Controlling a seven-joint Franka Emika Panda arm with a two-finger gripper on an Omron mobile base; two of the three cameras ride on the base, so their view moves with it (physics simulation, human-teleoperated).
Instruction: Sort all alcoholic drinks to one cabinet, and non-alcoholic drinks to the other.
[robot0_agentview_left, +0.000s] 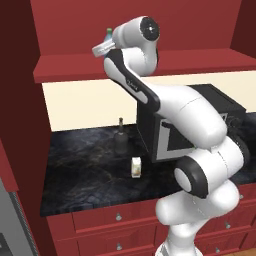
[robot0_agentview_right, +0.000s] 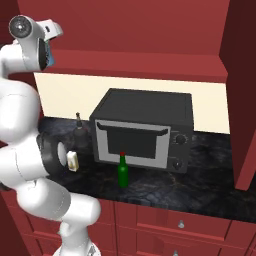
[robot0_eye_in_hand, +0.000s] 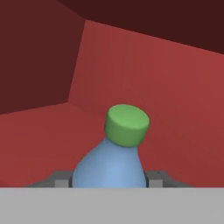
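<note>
From the left, my claw (robot0_agentview_left: 102, 48) is up at the red cabinet's (robot0_agentview_left: 150, 62) front edge. From the right, the slim green glass bottle (robot0_agentview_right: 122, 171) waits on the dark counter's (robot0_agentview_right: 200, 185) front. Hand view — I pinch the clear-blue plastic bottle (robot0_eye_in_hand: 111, 164) with a green cap; it leans, so it could tip when I let go.
</note>
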